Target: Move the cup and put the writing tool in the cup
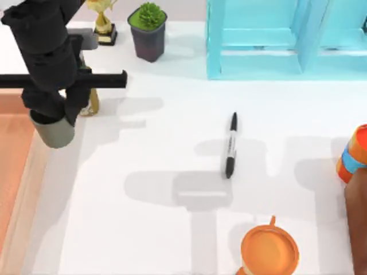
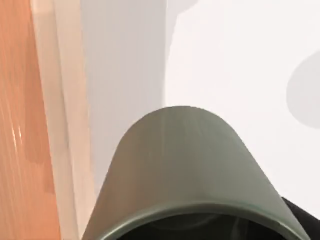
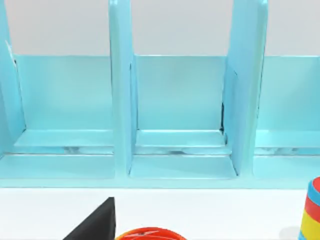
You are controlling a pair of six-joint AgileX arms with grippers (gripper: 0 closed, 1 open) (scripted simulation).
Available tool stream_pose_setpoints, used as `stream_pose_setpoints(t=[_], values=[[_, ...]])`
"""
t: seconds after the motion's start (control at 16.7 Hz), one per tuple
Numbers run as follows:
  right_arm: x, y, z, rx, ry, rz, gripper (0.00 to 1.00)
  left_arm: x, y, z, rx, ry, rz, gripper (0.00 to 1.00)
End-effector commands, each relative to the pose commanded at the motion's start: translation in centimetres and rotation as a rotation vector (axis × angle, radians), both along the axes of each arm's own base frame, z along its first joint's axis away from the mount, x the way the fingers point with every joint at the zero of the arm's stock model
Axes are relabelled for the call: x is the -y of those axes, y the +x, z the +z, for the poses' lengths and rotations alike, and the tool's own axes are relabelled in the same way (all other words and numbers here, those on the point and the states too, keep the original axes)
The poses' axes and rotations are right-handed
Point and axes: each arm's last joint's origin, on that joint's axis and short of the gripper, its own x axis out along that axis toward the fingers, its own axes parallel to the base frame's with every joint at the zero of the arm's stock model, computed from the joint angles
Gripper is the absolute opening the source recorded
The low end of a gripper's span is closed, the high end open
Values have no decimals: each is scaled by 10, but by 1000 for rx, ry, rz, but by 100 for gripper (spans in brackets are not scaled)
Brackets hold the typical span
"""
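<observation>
Left hand (image 1: 54,117) at table's left edge

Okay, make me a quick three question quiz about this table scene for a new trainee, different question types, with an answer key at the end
1. True or false: the marker pen is already inside the grey-olive cup.
2. Multiple choice: which item is nearest the left arm's cup? A) orange mug B) gold trophy C) blue shelf rack
3. Fill the blank: the plant pot stands at the table's ____ edge, left of the rack.

Key: 1 false, the pen lies flat mid-table. 2 B. 3 far.
</observation>
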Motion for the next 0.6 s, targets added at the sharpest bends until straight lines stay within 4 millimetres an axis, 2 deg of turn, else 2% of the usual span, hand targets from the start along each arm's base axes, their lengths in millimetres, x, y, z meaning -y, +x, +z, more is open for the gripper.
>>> stream_pose_setpoints(t=[0.18,0.3,0.6], values=[[0,0,0,0,0,0,100,37,9,-36,13,-9,0,0],[0,0,0,0,0,0,100,52,9,-51,3,-8,0,0],[0,0,0,0,0,0,100,51,10,-53,3,-9,3,0]])
